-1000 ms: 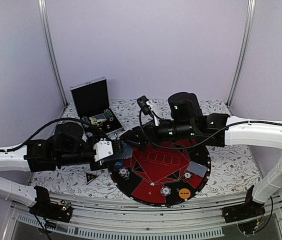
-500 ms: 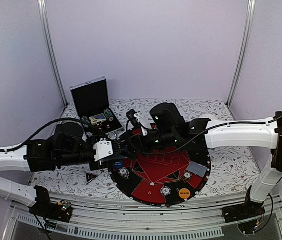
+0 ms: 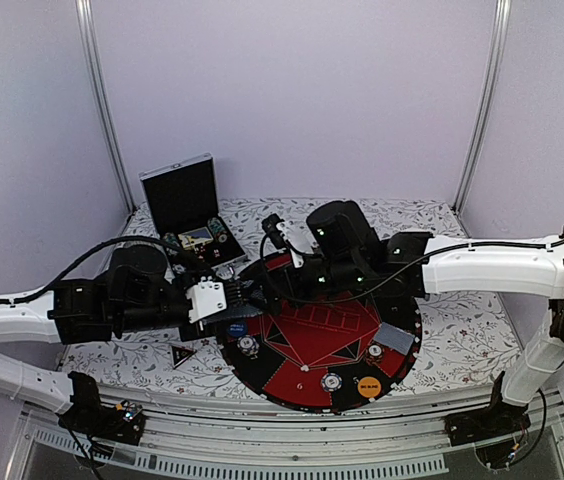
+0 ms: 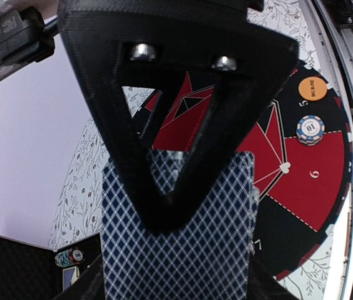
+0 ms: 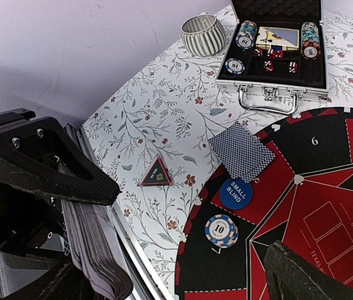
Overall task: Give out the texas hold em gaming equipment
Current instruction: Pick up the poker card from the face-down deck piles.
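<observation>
Showing the left hand [image 3: 232, 297] clamped on a deck of grey-blue-backed playing cards [image 4: 192, 256], with the diamond-patterned backs facing the left wrist camera and one black finger [image 4: 161, 212] crossing in front of them. Showing the right hand [image 3: 254, 284] meeting the left one above the far-left rim of the round red-and-black mat [image 3: 307, 345], with fingers wide apart and gripping nothing; in the right wrist view, presenting the deck edge-on just beside one finger, well apart from the other. Locating the remaining equipment as follows: a face-down card [image 5: 241, 150] lying at the mat's rim on the side nearest the case; a blue blind button [image 5: 235, 193] just beside that card; a striped poker chip [image 5: 221, 230] just beside the button; a second chip [image 3: 332, 381] at the near rim, next to the orange blind button [image 3: 368, 385]; a third chip [image 3: 374, 351] near a grey-backed card [image 3: 394, 337] on the mat's right side, whether one card or several not being discernible; a small black triangular marker [image 5: 156, 173] lying on the floral table [image 3: 452, 330], off the mat to the left. Showing the silver-edged case [image 5: 270, 94] standing open at the far left, holding chip stacks, red dice and a card box, with a ribbed cup [image 5: 203, 34] beside it.
</observation>
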Tool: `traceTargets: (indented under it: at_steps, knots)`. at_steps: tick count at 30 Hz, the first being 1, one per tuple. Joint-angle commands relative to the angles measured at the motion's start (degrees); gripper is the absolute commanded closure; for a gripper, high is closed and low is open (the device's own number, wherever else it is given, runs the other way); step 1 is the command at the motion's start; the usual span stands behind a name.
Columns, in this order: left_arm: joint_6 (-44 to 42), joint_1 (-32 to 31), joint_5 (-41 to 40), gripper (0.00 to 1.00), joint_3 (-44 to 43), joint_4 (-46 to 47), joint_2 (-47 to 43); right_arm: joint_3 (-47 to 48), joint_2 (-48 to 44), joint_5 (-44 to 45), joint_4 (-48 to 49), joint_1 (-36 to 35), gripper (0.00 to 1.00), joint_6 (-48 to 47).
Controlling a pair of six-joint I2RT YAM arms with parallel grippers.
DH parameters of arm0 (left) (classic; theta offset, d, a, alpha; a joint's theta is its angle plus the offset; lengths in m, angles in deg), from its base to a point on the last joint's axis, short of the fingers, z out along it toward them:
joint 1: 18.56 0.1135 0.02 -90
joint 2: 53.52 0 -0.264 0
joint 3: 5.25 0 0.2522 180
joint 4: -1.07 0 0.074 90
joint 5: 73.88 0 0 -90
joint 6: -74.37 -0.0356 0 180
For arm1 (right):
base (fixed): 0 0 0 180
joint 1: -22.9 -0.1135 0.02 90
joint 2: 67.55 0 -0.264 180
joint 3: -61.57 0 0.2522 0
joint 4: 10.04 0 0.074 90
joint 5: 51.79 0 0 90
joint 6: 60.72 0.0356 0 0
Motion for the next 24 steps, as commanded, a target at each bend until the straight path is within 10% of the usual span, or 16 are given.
traceTargets:
  at_steps: [1,20,24]
  knots:
    - [-0.3,0.9,0.1,0.44,-0.2,1.4,0.0,1.8,-0.8,-0.5,-3.1,0.0,0.06,-0.2]
    - [-0.3,0.9,0.2,0.44,-0.2,1.4,0.2,4.2,-2.6,-2.4,-7.9,0.0,0.14,-0.5]
    - [-0.3,0.8,0.2,0.44,-0.1,1.3,0.3,4.3,-2.6,-5.9,-5.8,0.0,0.41,0.0]
